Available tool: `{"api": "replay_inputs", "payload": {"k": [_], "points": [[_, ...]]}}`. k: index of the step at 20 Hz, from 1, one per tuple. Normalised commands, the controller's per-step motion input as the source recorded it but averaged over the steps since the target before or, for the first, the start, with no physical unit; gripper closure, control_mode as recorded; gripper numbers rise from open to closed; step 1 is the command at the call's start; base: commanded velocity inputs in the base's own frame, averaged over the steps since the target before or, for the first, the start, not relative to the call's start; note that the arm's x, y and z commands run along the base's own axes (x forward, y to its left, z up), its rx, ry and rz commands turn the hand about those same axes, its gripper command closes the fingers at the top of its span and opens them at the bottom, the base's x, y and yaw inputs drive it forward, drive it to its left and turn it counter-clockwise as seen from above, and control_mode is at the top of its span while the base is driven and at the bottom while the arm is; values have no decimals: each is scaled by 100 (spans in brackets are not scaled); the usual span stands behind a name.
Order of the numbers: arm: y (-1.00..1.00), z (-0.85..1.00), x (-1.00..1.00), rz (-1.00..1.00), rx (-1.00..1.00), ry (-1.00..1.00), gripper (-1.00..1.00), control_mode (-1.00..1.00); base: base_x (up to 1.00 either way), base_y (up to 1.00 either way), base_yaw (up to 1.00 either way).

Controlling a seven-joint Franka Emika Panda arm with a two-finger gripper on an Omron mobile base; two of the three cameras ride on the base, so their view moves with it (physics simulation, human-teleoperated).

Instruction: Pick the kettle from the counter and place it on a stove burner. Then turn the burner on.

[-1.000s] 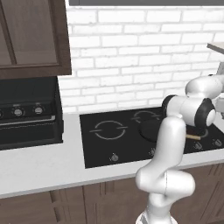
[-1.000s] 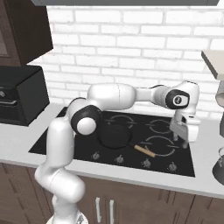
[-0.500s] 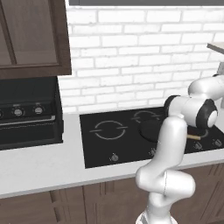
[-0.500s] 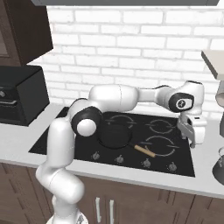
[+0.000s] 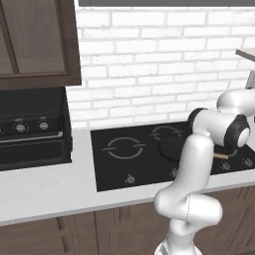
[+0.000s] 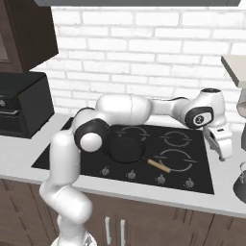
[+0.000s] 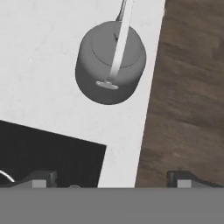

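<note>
One long reach — the white arm (image 6: 129, 108) rises at the lower left of the right base frame, bends at a dark elbow, then stretches level across the black cooktop (image 6: 91, 161) to the right, wrist turned so the claw (image 6: 220, 143) points down past the cooktop's right edge. Its jaws stand wide open, holding nothing; in the hand frame one dark fingertip (image 7: 40, 178) shows at lower left, the other at lower right, well apart. The kettle (image 7: 110, 62) sits on the pale bench (image 7: 39, 74) in the upper middle of the hand frame, near the bench's front edge, its thin handle arched over the lid. A pan (image 6: 125, 150) with a wooden handle rests on the cooktop, beside a large burner ring (image 6: 177, 160).
</note>
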Motion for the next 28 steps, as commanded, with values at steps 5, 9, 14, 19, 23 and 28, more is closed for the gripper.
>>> {"api": "replay_inputs", "payload": {"k": [5, 9, 14, 19, 23, 28], "points": [[-8, 0, 14, 0, -38, 0, -100, -100, 0, 0, 0], [-11, 0, 26, 2, -27, 0, -100, -100, 0, 0, 0], [-37, 10, 5, 0, 4, 3, -100, -100, 0, 0, 0], [-52, 19, 7, 0, 11, 0, -100, -100, 0, 0, 0], [-50, 25, 19, 0, 7, 3, -100, -100, 0, 0, 0], [-37, -6, 27, 0, 3, 2, -100, -100, 0, 0, 0]]}}
